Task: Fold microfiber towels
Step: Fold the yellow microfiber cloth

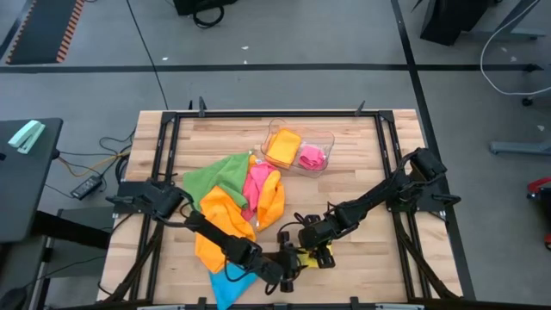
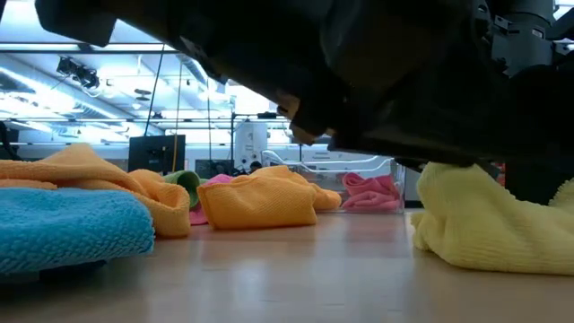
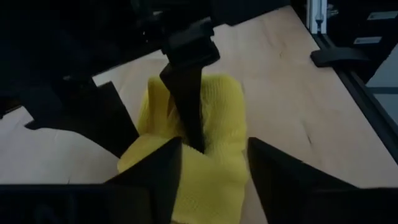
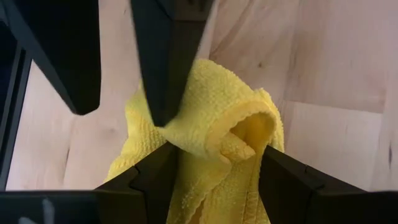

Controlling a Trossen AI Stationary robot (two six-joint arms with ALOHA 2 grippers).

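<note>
I see the yellow towel (image 4: pixel 217 124) bunched on the desk (image 3: pixel 292 93) between both sets of fingers: right fingers (image 4: pixel 211 165) part open around it, left fingers (image 3: pixel 211 162) spread, straddling its edge.

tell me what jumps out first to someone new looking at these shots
Both grippers meet over a crumpled yellow towel at the table's near edge, the right gripper and left gripper straddling it. Behind lies a bright heap of towels, with a clear tray holding two more.
</note>
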